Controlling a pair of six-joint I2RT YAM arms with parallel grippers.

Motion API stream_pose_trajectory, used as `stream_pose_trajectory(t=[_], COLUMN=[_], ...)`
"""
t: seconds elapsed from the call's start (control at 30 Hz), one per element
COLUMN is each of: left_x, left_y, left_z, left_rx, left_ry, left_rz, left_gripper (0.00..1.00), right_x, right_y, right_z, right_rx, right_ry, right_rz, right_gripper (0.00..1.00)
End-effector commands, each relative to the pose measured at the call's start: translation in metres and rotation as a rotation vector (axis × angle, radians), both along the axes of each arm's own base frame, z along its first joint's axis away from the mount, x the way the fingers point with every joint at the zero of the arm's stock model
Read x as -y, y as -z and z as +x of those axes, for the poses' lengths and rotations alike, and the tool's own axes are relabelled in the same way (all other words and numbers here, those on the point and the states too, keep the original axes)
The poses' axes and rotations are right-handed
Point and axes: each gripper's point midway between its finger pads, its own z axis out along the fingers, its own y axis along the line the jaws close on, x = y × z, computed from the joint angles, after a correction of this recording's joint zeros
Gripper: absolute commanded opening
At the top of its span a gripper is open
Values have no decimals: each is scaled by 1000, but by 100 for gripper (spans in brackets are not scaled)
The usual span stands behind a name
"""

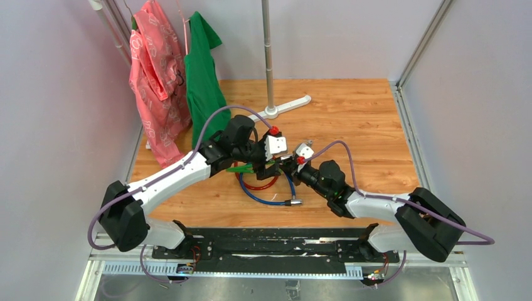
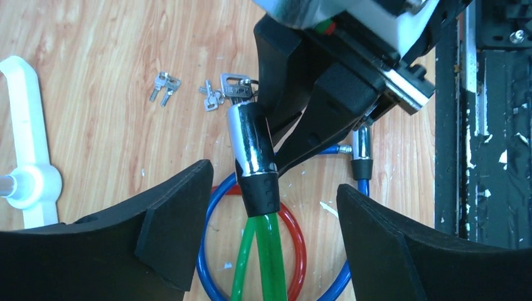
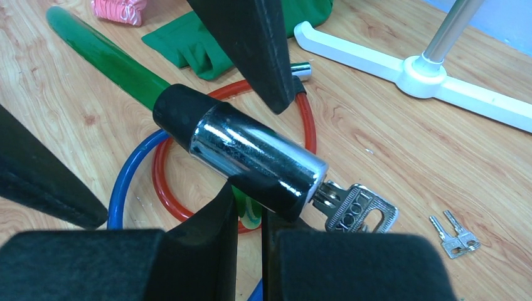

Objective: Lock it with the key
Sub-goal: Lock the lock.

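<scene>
A green cable lock with a chrome cylinder (image 3: 257,160) and a black sleeve is held well above the table. The key (image 3: 357,209) sits in the cylinder's end, its silver head sticking out; it also shows as the key (image 2: 237,88) in the left wrist view. My right gripper (image 3: 250,207) is shut on the green cable right under the cylinder. My left gripper (image 2: 273,188) is open, its fingers (image 2: 182,213) apart on either side of the green cable (image 2: 271,257) without touching it. Both grippers meet at mid-table (image 1: 279,164).
A red cable ring (image 2: 295,241) and a blue cable ring (image 2: 207,276) lie under the lock. Spare key pairs (image 2: 164,85) (image 2: 212,97) lie on the wood. A white stand base (image 3: 439,78) with its pole, and pink and green clothes (image 1: 201,75), are at the back.
</scene>
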Motion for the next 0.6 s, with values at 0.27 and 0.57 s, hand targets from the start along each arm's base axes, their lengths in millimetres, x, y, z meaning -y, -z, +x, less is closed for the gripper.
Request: stream_pose_trajectory(t=[0.27,0.57], left_x=[13,3], left_y=[-19,12], left_z=[3,3], left_rx=[-13,-119], left_ry=[-26,-109], left_rz=[-82,10], left_gripper=[38,29], right_x=[-7,-5], right_y=[-12,-29], right_z=[-7,-11], right_rx=[-22,5], right_ry=[-28,-43], right_rz=[27,30], right_gripper=[0,0])
